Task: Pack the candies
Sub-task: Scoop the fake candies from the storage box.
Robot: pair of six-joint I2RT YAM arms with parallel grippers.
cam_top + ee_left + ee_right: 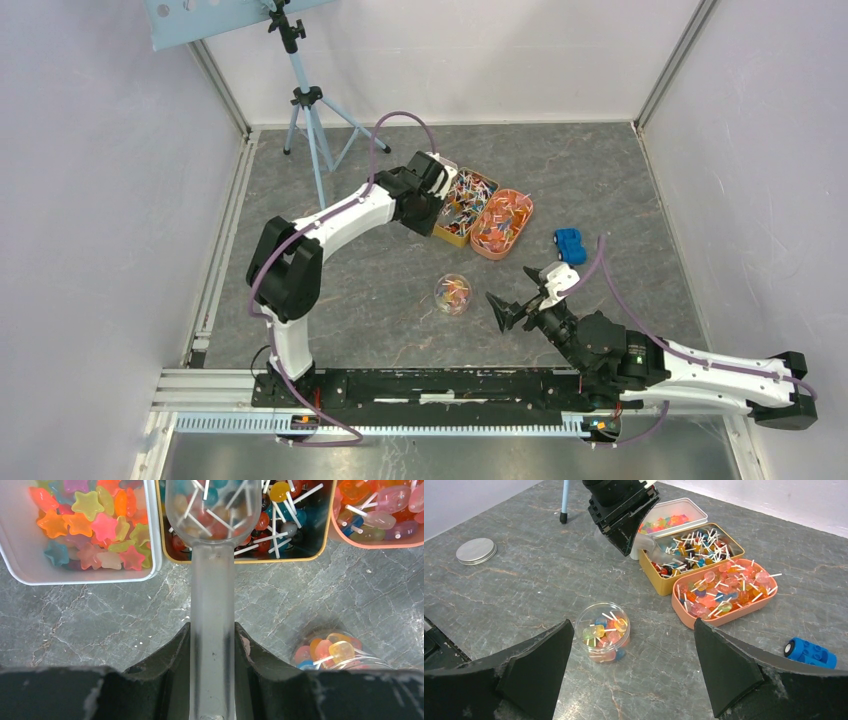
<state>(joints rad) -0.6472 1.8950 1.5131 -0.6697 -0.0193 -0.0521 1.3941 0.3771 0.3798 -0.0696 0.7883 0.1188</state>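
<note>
My left gripper is shut on the handle of a translucent scoop. The scoop's bowl sits among small stick candies in a gold tin. A pink tin beside it holds more orange, red and pink candies. A white tin holds star-shaped sweets. A clear round jar partly filled with candies stands alone in front of the tins. My right gripper is open and empty, just right of the jar.
A small blue toy car lies right of the pink tin. A round metal lid lies on the table far to the left. A tripod stands at the back left. White walls enclose the table.
</note>
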